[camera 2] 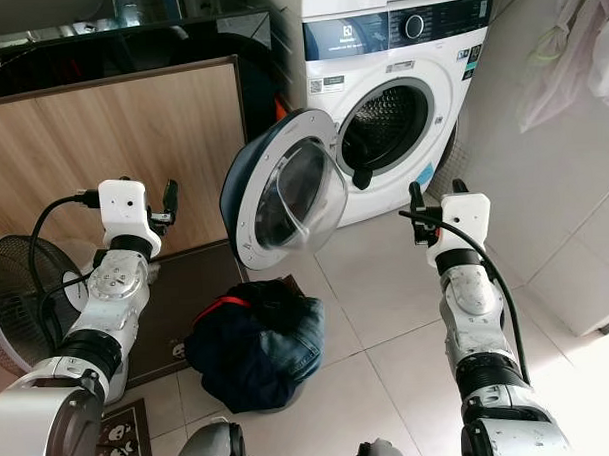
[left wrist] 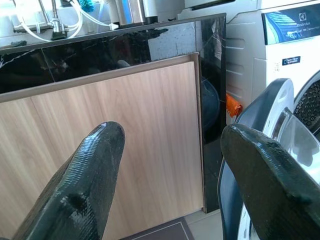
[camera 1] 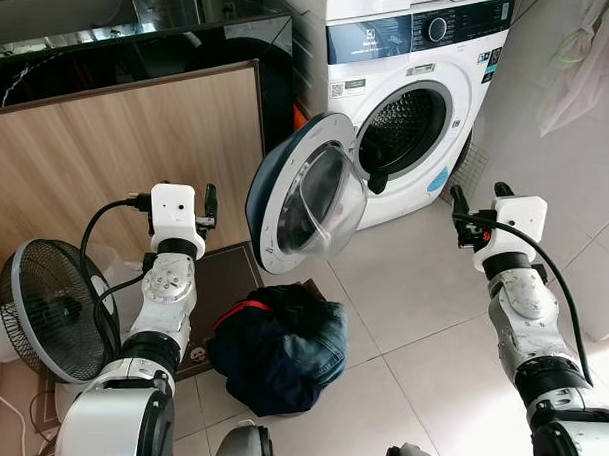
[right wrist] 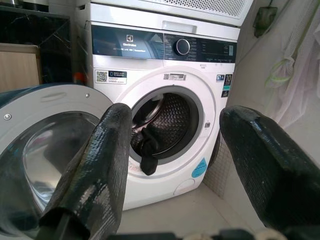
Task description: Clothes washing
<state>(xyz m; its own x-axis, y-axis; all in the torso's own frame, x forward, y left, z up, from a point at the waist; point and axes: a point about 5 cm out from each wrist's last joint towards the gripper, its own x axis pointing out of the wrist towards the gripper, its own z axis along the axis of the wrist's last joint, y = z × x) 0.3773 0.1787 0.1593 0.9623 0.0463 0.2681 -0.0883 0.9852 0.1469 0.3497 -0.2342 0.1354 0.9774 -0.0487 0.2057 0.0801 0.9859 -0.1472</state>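
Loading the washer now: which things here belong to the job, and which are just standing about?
For the job: washing machine, its open door, pile of clothes on the floor, dark garment hanging from the drum mouth.
Standing about: fan, wooden cabinet, floor mat.

white washing machine (camera 1: 420,94) (navy-rimmed door (camera 1: 308,193)), dark blue clothes (camera 1: 279,344)

The washing machine (camera 1: 419,74) has a glossy white shell, a shiny black control panel (camera 1: 433,30) and a perforated metal drum (right wrist: 172,120). Its door (camera 1: 308,198) holds a clear, domed, reflective window. The clothes pile (camera 1: 279,344) is soft dark cloth and blue denim. The cabinet panel (camera 1: 112,165) is matt light wood grain; the floor tiles (camera 1: 427,284) are smooth and pale.
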